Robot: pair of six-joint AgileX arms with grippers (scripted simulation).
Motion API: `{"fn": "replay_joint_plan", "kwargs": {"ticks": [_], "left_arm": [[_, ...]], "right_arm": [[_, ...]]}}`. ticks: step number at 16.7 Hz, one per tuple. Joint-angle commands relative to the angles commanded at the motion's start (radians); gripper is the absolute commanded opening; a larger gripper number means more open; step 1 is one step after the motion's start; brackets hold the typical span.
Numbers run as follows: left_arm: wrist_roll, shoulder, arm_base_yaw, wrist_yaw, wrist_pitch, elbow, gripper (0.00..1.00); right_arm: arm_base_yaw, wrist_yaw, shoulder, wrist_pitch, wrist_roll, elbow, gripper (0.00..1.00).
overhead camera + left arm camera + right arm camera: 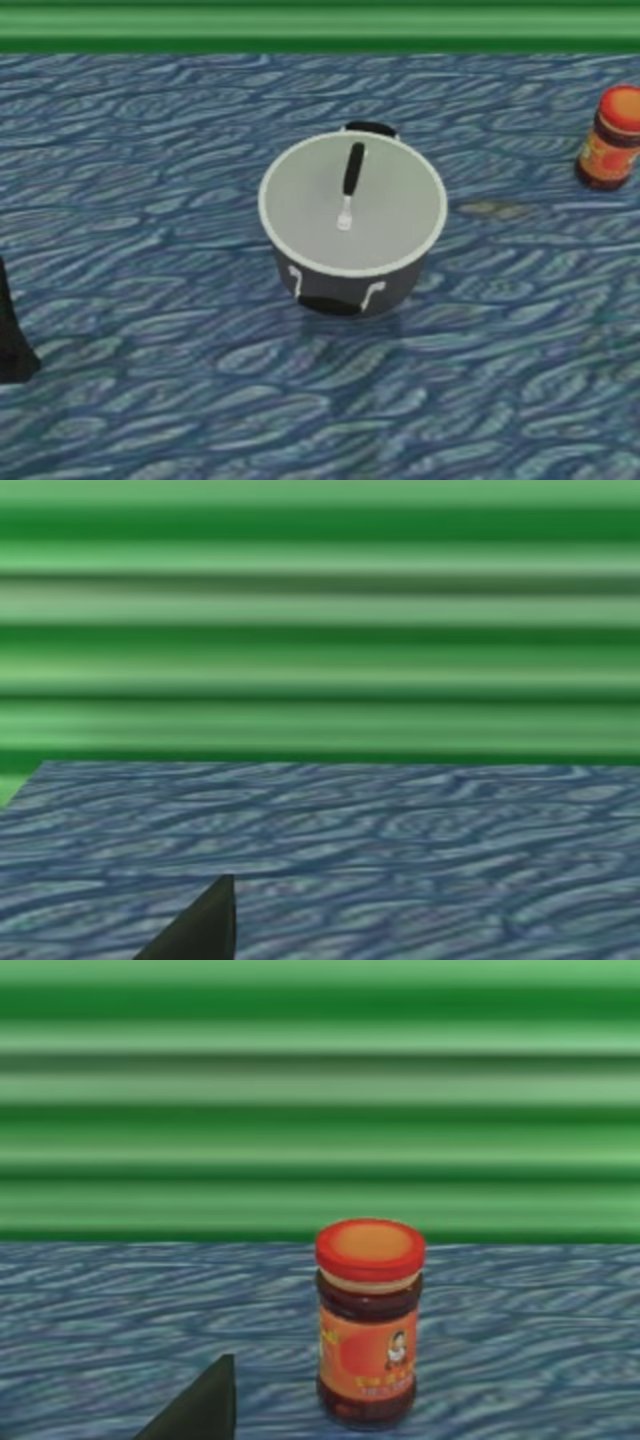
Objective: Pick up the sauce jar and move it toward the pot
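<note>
The sauce jar (610,137) is seen upright on the surface (150,400) at 2 o'clock, well apart from the central lidded pot (352,215). Finger state cannot be told for either gripper.

Glossy, perhaps glass sauce jar (369,1322); matt pot (351,222)

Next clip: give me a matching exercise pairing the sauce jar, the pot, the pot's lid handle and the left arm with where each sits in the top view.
Things:
1. sauce jar
2. pot
3. lid handle
4. left arm

Places:
A. at the table's left edge, apart from everything
B. table centre, lid on
C. upright near the right edge
D. lying across the pale lid

Pairs: 1-C, 2-B, 3-D, 4-A
</note>
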Motion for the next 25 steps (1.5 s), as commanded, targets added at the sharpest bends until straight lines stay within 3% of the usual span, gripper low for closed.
{"fn": "replay_joint_plan", "kwargs": {"ticks": [5,11,18,25], "left_arm": [[0.0,0.0,0.0,0.0,0.0,0.0,1.0],[0.0,0.0,0.0,0.0,0.0,0.0,1.0],[0.0,0.0,0.0,0.0,0.0,0.0,1.0],[0.0,0.0,0.0,0.0,0.0,0.0,1.0]], "right_arm": [[0.002,-0.004,0.039,-0.022,-0.007,0.055,1.0],[-0.013,-0.009,0.333,-0.197,-0.057,0.391,1.0],[-0.047,-0.011,0.981,-0.586,-0.188,0.971,1.0],[-0.057,-0.041,1.746,-1.007,-0.37,1.624,1.0]]}}
